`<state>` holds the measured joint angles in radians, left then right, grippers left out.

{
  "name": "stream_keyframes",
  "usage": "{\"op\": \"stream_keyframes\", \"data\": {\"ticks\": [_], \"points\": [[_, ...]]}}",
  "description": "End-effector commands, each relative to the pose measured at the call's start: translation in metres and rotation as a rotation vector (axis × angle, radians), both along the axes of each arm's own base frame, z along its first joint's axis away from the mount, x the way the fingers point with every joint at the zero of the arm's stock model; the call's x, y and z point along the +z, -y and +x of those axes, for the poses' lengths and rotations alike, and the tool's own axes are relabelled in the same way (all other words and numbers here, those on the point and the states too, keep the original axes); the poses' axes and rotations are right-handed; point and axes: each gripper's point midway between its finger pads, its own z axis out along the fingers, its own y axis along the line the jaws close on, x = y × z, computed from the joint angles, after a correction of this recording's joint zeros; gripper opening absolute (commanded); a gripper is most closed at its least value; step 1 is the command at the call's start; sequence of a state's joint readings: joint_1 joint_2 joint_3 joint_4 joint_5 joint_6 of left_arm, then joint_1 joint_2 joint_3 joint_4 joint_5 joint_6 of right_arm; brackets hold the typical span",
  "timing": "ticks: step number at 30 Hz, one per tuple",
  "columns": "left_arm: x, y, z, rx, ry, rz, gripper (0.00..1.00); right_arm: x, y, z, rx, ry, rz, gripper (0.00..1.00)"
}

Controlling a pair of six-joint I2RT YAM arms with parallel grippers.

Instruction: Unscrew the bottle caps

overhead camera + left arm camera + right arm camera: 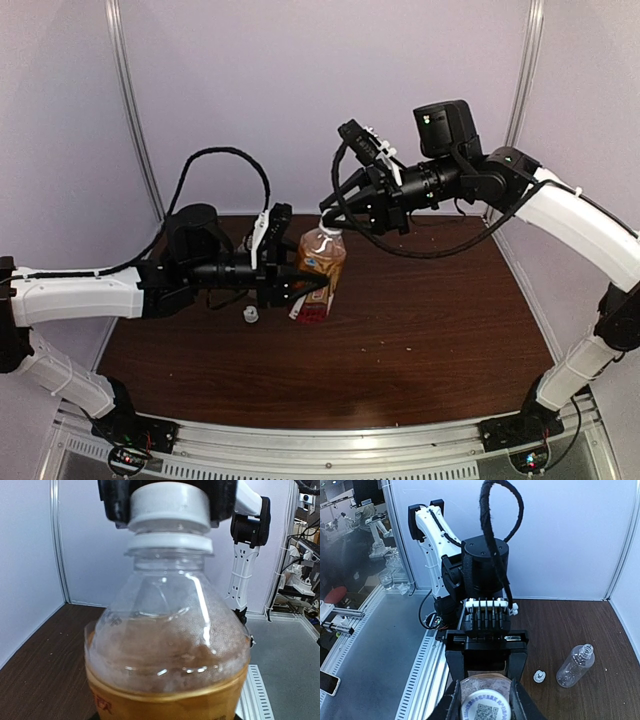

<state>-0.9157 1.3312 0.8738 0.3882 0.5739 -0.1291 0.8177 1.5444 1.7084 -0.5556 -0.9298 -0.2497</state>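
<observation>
Over on the left, the loose cap [249, 315] is sitting on the table [420, 330] near the clear bottle [575, 666], which is lying on its side with no cap on. The left gripper [300, 272] is clamping the amber bottle [322, 262] around its body, holding it roughly upright mid-table. The right gripper [485, 701] is pinching that bottle's white cap [169, 510], fingers tight on both sides.

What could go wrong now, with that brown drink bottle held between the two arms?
The left tool grips the bottle, whose liquid stands high and foamy. Once the cap loosens, a hard squeeze might spill it. The right tool could also slip on the smooth cap, or twist the whole bottle instead.
</observation>
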Motion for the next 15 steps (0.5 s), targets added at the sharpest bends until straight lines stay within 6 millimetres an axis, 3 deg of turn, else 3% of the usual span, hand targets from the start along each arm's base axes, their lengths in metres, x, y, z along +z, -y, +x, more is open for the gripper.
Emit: {"op": "stream_keyframes", "data": {"ticks": [1, 8, 15], "points": [[0.043, -0.004, -0.016, -0.072, 0.095, -0.14, 0.17, -0.013, 0.002, -0.002, 0.05, -0.017, -0.04, 0.28], [0.038, -0.005, -0.005, -0.005, 0.09, -0.114, 0.17, -0.008, 0.002, 0.008, -0.021, -0.032, -0.022, 0.41], [0.03, -0.008, 0.02, 0.142, 0.091, -0.061, 0.17, 0.002, 0.005, 0.012, -0.075, -0.046, 0.011, 0.79]]}}
